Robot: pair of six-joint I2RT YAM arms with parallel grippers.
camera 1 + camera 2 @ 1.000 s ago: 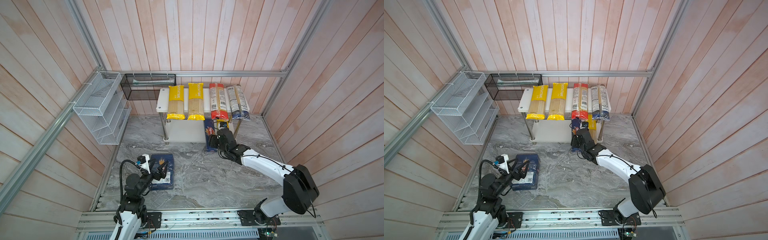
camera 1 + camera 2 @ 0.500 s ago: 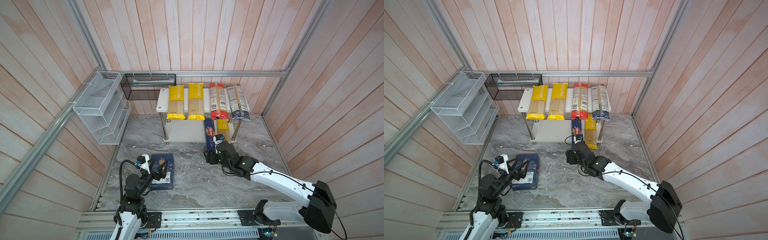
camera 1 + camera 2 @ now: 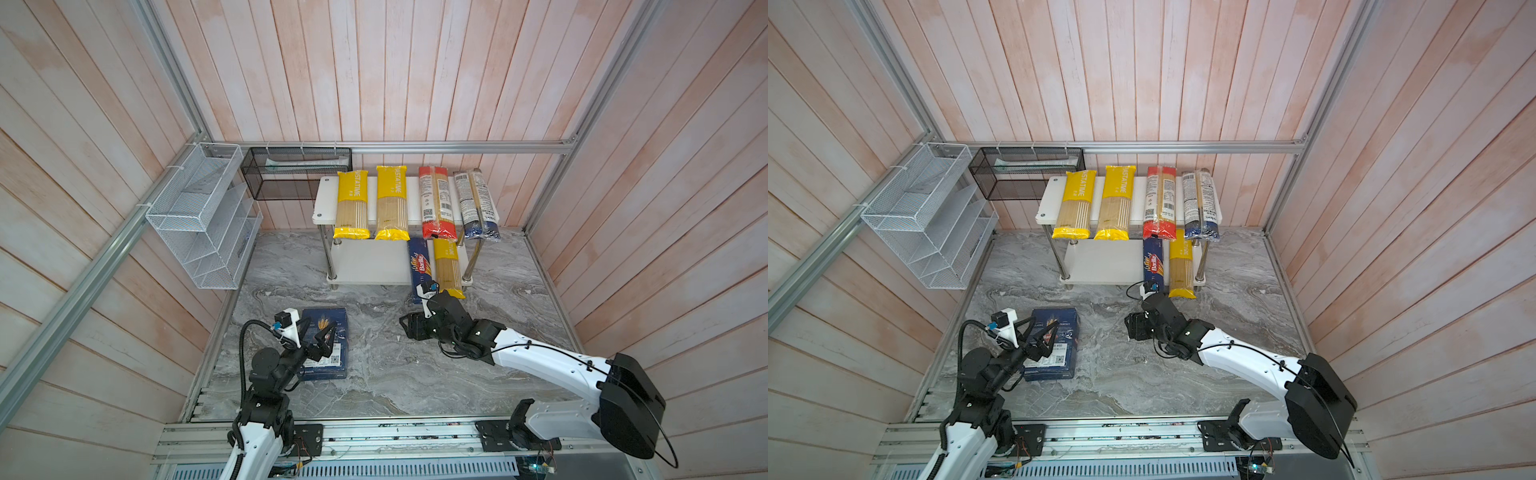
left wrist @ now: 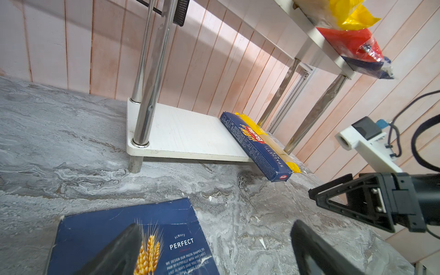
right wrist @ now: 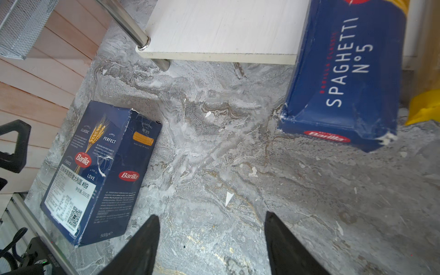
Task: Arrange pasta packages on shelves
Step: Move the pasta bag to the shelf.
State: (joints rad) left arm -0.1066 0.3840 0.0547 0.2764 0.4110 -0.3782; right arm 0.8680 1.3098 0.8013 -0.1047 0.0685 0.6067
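**A:** What step are we on?

**B:** The last pack, I'd say. Six packs are on the rack at 12 o'clock. Four lie across the upper shelf (image 3: 326,199). A Barilla spaghetti box (image 3: 419,266) and a yellow bag (image 3: 448,266) sit side by side at the 3 o'clock end of the lower shelf (image 3: 365,262), and both overhang its front edge. Only the Barilla rigatoni box (image 3: 336,321) is still flat on the worktop (image 3: 374,374), at about 8 o'clock.

**A:** Is anything being gripped?

**B:** No. The right end effector (image 5: 211,215) is released, with bare marble showing between its fingers. The left end effector (image 4: 214,226) is also spread wide and holds nothing. One finger is over the rigatoni box and the other is over the worktop beside it.

**A:** How are the arms posed?

**B:** The right arm reaches long and low from its base at 5 o'clock. Its wrist is near the middle of the worktop, just in front of the rack, and points toward 9 o'clock. The left arm is folded close to its base at 7 o'clock and points nearly level over the box.

**A:** What's the next move?

**B:** Probably a grasp on the rigatoni box. It lies on its broad face, so the fingers need to span a narrower dimension or tip it up first. Then it would go to the free 9 o'clock half of the lower shelf.
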